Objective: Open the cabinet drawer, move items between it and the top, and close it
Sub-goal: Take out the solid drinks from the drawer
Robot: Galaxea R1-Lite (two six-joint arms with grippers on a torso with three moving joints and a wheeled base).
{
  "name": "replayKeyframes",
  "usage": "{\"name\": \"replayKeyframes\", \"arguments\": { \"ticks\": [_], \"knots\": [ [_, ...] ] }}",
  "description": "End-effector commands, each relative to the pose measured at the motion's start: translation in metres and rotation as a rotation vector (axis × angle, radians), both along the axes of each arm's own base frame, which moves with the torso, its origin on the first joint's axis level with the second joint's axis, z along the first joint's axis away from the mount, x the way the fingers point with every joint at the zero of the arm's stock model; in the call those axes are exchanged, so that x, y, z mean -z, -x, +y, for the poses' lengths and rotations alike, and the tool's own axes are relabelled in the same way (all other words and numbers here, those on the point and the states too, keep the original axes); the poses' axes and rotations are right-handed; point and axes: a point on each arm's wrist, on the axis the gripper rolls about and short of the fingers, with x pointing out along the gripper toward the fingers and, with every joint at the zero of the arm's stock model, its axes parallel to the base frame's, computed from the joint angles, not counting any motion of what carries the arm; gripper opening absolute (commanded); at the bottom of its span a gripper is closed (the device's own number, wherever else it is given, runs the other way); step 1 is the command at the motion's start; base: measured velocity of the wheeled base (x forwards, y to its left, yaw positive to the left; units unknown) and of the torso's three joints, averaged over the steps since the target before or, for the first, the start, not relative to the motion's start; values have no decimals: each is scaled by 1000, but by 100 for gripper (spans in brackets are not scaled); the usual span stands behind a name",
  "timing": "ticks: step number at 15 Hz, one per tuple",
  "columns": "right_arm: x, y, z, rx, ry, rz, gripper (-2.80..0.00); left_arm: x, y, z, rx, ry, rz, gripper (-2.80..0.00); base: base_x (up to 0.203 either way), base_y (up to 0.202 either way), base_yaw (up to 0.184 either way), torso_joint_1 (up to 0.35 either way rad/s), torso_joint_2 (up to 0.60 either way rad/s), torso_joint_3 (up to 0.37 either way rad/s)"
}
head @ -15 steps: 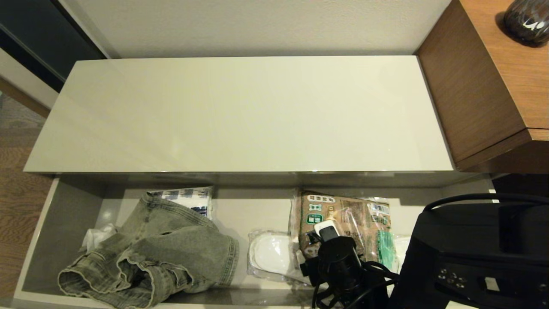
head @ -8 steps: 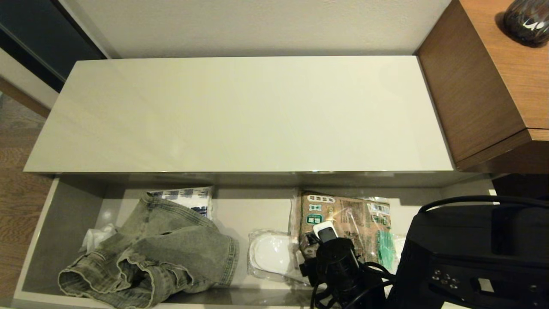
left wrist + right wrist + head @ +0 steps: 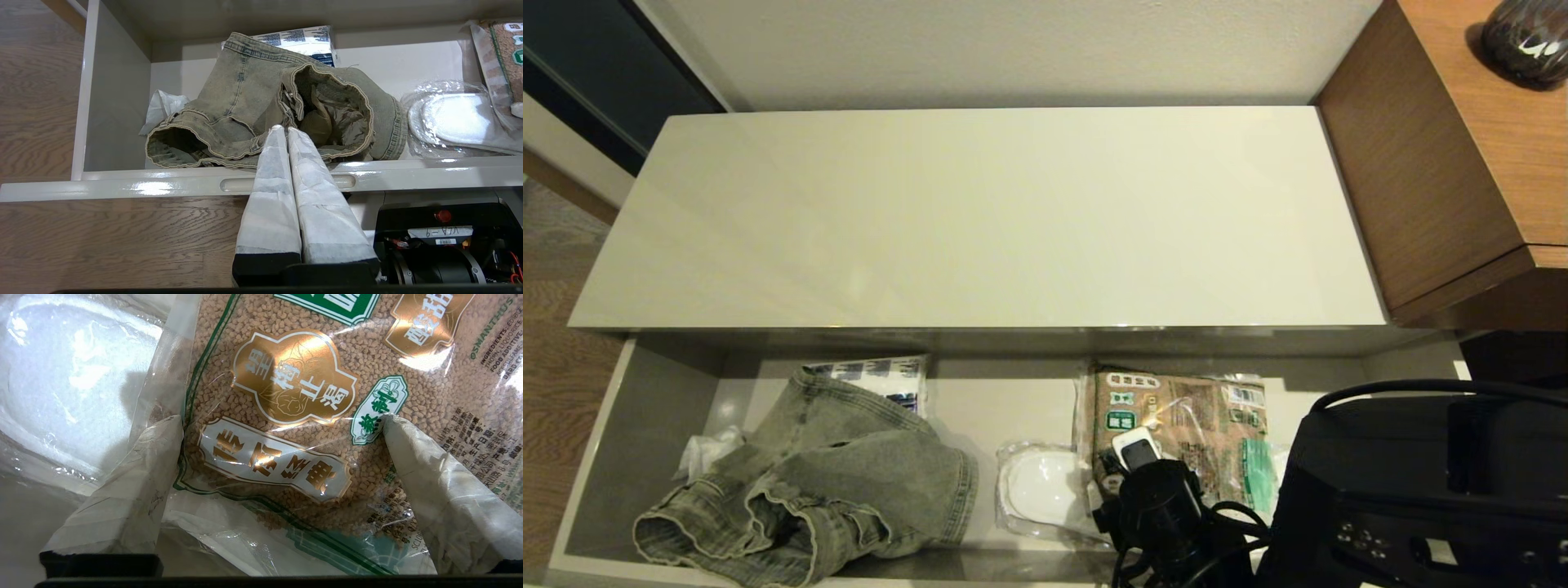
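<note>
A: The long, shallow cream cabinet drawer with grey walls (image 3: pixel 645 408) stands pulled out below the glossy cream-beige cabinet top (image 3: pixel 980 220), which fills the view's twelve o'clock half.

B: Contents?

A: At the drawer's left end, around eight o'clock in the head view, lies the crumpled faded grey-green denim garment (image 3: pixel 825 482). A white-and-blue printed pack (image 3: pixel 874 377) sits partly under its far edge, and crinkled white plastic (image 3: pixel 703 449) is just beside it on the left.

B: And the clear bag of brown granules with the green band and Chinese characters?

A: That bag (image 3: pixel 1176 425) lies flat at about five o'clock, toward the drawer's right part, overlapping the plastic-wrapped white slippers (image 3: pixel 1045 486) on its left.

B: Right gripper?

A: The right gripper (image 3: pixel 282 428) is down on the bag, jaws spread wide, both taped fingertips (image 3: pixel 163 437) pressing the film either side of the gold labels. Nothing is clamped.

B: Left gripper?

A: The left gripper (image 3: pixel 287 130) hovers over the drawer's front face, above one slim oblong notch (image 3: pixel 241 184), jaws pressed together and empty, tips pointing at the garment's open waistband.

B: Surroundings?

A: A brown wooden cabinet (image 3: pixel 1462 163) at two o'clock, a dark glazed vase (image 3: pixel 1527 37) on it.
</note>
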Motion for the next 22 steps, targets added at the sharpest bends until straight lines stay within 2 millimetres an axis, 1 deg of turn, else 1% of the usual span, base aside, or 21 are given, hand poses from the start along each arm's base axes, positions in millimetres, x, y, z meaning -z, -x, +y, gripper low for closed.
{"name": "replayKeyframes", "arguments": {
  "ticks": [1, 5, 8, 16, 18, 22],
  "knots": [
    [-2, 3, 3, -20, 0, -4, 0, 0, 0, 0, 1, 0, 2, -280, 0, 0, 0, 0, 0, 0],
    [-6, 18, 13, -74, 9, 4, 0, 0, 0, 0, 1, 0, 2, -280, 0, 0, 0, 0, 0, 0],
    [-6, 18, 15, -73, 12, 3, 0, 0, 0, 0, 1, 0, 2, -280, 0, 0, 0, 0, 0, 0],
    [-7, 26, 20, -99, 14, 4, 0, 0, 0, 0, 1, 0, 2, -280, 0, 0, 0, 0, 0, 0],
    [-6, 24, 21, -93, 14, 1, 0, 0, 0, 0, 1, 0, 2, -280, 0, 0, 0, 0, 0, 0],
    [-2, 9, 8, -22, 21, 1, 0, 0, 0, 0, 1, 0, 2, -280, 0, 0, 0, 0, 0, 0]
  ]
}}
